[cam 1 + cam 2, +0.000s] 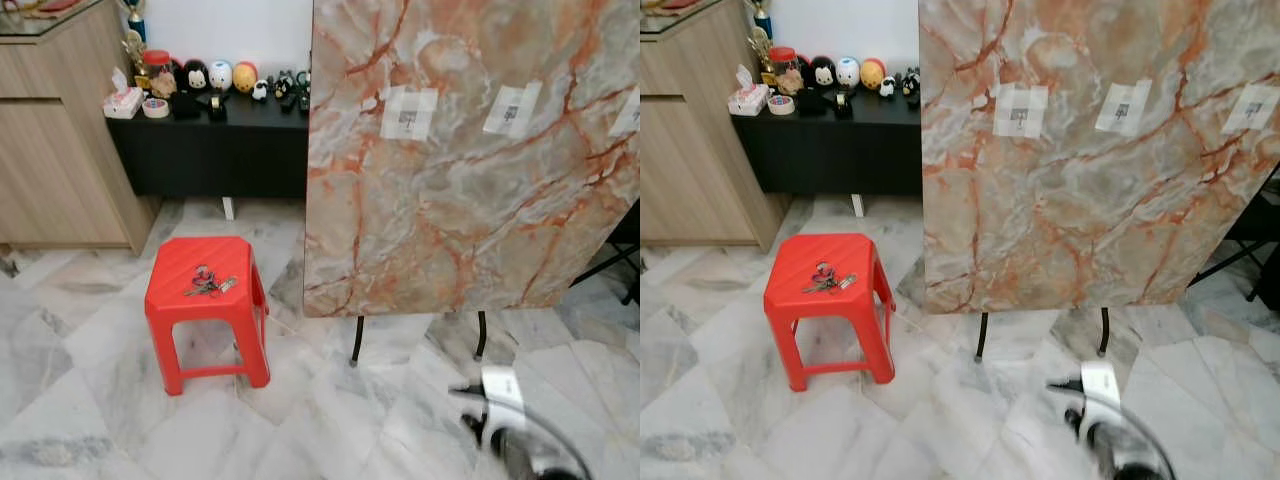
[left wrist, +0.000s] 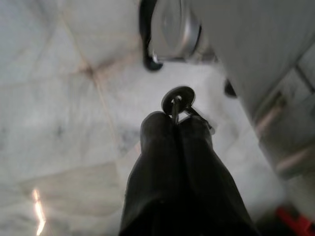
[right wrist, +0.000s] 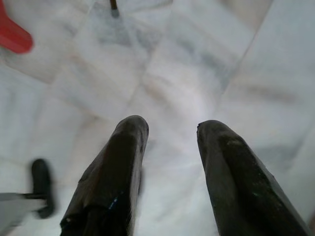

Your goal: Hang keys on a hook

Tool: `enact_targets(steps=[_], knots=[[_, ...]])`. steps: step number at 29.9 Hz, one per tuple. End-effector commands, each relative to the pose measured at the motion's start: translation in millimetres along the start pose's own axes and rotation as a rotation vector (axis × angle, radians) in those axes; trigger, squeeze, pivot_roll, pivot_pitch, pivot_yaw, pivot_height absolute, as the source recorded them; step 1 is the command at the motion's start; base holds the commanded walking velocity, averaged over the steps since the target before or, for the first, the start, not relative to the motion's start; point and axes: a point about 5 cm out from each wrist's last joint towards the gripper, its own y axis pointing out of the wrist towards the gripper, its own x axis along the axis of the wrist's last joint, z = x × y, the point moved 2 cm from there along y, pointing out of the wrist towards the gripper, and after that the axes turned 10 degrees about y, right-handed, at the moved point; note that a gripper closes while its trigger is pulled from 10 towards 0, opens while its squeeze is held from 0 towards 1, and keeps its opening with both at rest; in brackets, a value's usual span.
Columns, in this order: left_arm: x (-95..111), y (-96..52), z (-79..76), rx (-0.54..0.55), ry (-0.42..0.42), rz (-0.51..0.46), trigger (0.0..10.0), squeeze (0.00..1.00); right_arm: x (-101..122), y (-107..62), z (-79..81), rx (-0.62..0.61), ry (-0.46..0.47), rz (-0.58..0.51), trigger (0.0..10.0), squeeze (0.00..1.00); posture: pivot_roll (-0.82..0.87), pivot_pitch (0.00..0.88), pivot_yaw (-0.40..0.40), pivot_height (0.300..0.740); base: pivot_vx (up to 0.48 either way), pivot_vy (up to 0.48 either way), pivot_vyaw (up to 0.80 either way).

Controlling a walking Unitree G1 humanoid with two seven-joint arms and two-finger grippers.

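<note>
A bunch of keys (image 1: 208,284) lies on top of a red plastic stool (image 1: 172,300) on the marble floor. To its right stands a tall marble-patterned board (image 1: 460,200) on thin black legs. White pads with small dark hooks (image 1: 408,113) are stuck along its upper part. My right arm (image 1: 505,405) hangs low in front of the board, and its gripper (image 3: 172,125) is open over bare floor. My left gripper (image 2: 175,120) hangs shut, pointing down at the floor, with a small round dark disc (image 2: 178,97) just past its fingertips.
A black low cabinet (image 1: 210,150) with round toys, a tissue box and jars stands against the back wall. A wooden cupboard (image 1: 55,140) is at the left. Black chair legs (image 1: 625,260) show past the board's right edge. Open floor lies between me and the stool.
</note>
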Motion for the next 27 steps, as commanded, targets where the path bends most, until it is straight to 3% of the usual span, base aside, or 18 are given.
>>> enact_targets(steps=[1,3,4,6,8,9,10,11,12,14,15,18,19,21,24,25,26,27], knots=[[13,-1.6,8.9,0.023,-0.125,-0.086,10.0,0.0,-9,-1.6,-12.6,-0.063,-0.031,0.021,10.0,0.0,0.05,0.0,-0.054,0.74,0.0,0.0,0.0],[33,-6.2,27.2,0.155,-0.061,-0.188,10.0,0.0,-51,-4.9,-21.3,-0.094,-0.153,0.156,10.0,0.0,0.07,0.0,-0.057,0.74,0.0,0.0,0.0],[33,-6.2,27.2,0.155,-0.061,-0.188,10.0,0.0,-51,-4.9,-21.3,-0.094,-0.153,0.156,10.0,0.0,0.07,0.0,-0.057,0.74,0.0,0.0,0.0],[66,-13.0,38.2,0.207,-0.177,-0.36,10.0,0.0,-65,-6.6,-22.7,-0.099,-0.165,0.191,10.0,0.0,0.09,0.0,-0.06,0.74,0.0,0.0,0.0],[106,-22.3,35.3,0.075,-0.326,-0.575,10.0,0.0,-68,-6.1,-17.6,-0.077,-0.146,0.19,10.0,0.0,0.09,0.0,-0.057,0.74,0.0,0.0,0.0],[112,-24.1,34.6,0.049,-0.337,-0.604,10.0,0.0,-69,-5.9,-16.2,-0.073,-0.143,0.19,10.0,0.0,0.08,0.0,-0.052,0.74,0.0,0.0,0.0],[133,-32.7,33.3,-0.009,-0.293,-0.692,10.0,0.0,-72,-5.0,-9.1,-0.057,-0.153,0.195,10.0,0.0,0.07,0.0,-0.041,0.74,0.0,0.0,0.0],[133,-32.7,33.3,-0.009,-0.293,-0.692,10.0,0.0,-72,-5.0,-9.1,-0.057,-0.153,0.195,10.0,0.0,0.07,0.0,-0.041,0.74,0.0,0.0,0.0],[148,-39.9,33.1,0.015,-0.161,-0.731,10.0,0.0,-72,-4.3,-5.5,-0.056,-0.134,0.192,10.0,0.0,0.06,0.0,-0.039,0.74,0.0,0.0,0.0],[162,-46.7,29.3,0.027,-0.048,-0.77,10.0,0.0,-69,-3.7,-3.9,-0.06,-0.136,0.181,10.0,0.0,0.06,0.0,-0.037,0.74,0.0,0.0,0.0],[184,-61.3,24.1,0.044,0.03,-0.878,10.0,0.0,-66,-3.0,-2.3,-0.058,-0.176,0.171,10.0,0.0,0.07,0.0,-0.038,0.74,0.0,0.0,0.0],[209,-83.0,15.0,0.017,0.084,-1.009,10.0,0.0,-64,-2.5,-1.2,-0.059,-0.267,0.162,10.0,0.0,0.08,0.0,-0.04,0.74,0.0,0.0,0.0],[222,-98.4,3.8,-0.016,0.162,-1.077,10.0,0.0,-61,-1.8,1.0,-0.057,-0.27,0.146,10.0,0.0,0.09,0.0,-0.044,0.74,0.0,0.0,0.0],[238,-117.9,-13.4,-0.058,0.225,-1.168,10.0,0.0,-57,-1.3,0.8,-0.08,-0.241,0.127,10.0,0.0,0.1,0.0,-0.05,0.74,0.0,0.0,0.0],[247,-129.7,-24.4,-0.078,0.232,-1.222,10.0,0.0,-57,-1.2,0.8,-0.088,-0.231,0.122,10.0,0.0,0.1,0.0,-0.047,0.74,0.0,0.0,0.0],[253,-141.5,-37.4,-0.121,0.222,-1.269,10.0,0.0,-57,-1.0,2.4,-0.082,-0.23,0.123,10.0,0.0,0.09,0.0,-0.048,0.74,0.0,0.0,0.0],[253,-141.5,-37.4,-0.121,0.222,-1.269,10.0,0.0,-57,-1.0,2.4,-0.082,-0.23,0.123,10.0,0.0,0.09,0.0,-0.048,0.74,0.0,0.0,0.0],[256,-151.3,-57.0,-0.208,0.252,-1.29,10.0,0.0,-57,-0.8,4.9,-0.068,-0.254,0.128,10.0,0.0,0.1,0.0,-0.047,0.74,0.0,0.0,0.0]])
